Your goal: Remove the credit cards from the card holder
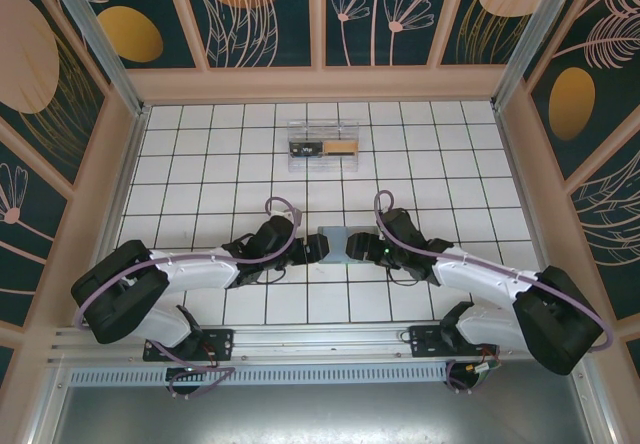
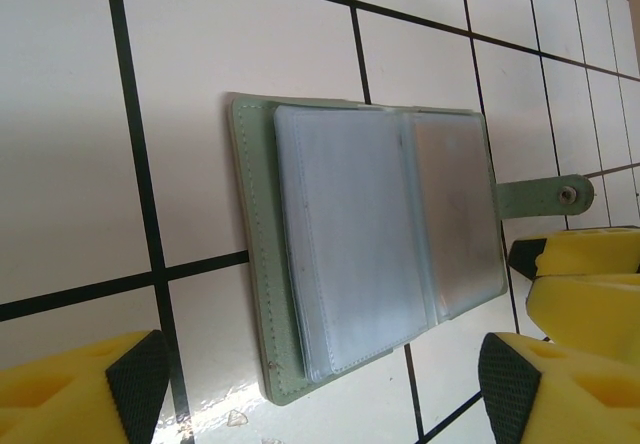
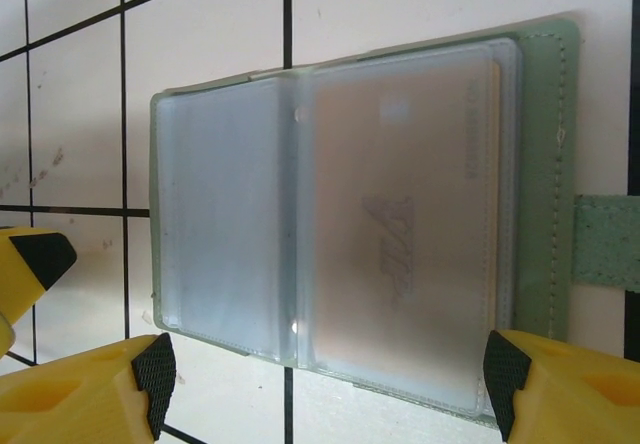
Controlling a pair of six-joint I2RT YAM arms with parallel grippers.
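Standing at the table, I see the left gripper (image 1: 318,247) low over the tiles with its two yellow fingers (image 2: 135,384) spread wide and nothing clamped between them. The right gripper (image 1: 362,247) faces it from the right side, and its two fingers (image 3: 505,379) are also wide apart, holding nothing. Between the two grippers lies the one card holder (image 1: 338,243), near the middle of the table and a little to the near side. It is flat on the tiles and opened like a book, with two clear sleeves facing up inside the grey-green cover. In one sleeve, on the side of the closing strap (image 3: 605,239), I can count one pale card (image 3: 400,254); the other sleeve looks cloudy and I cannot tell what is inside. The strap sticks out to the right with one small snap button (image 2: 568,194). Farther away, at the far middle of the table (image 1: 200,164), stands one clear plastic box (image 1: 323,146). Inside it I count two cards, one black (image 1: 306,148) and one tan (image 1: 342,148), side by side.
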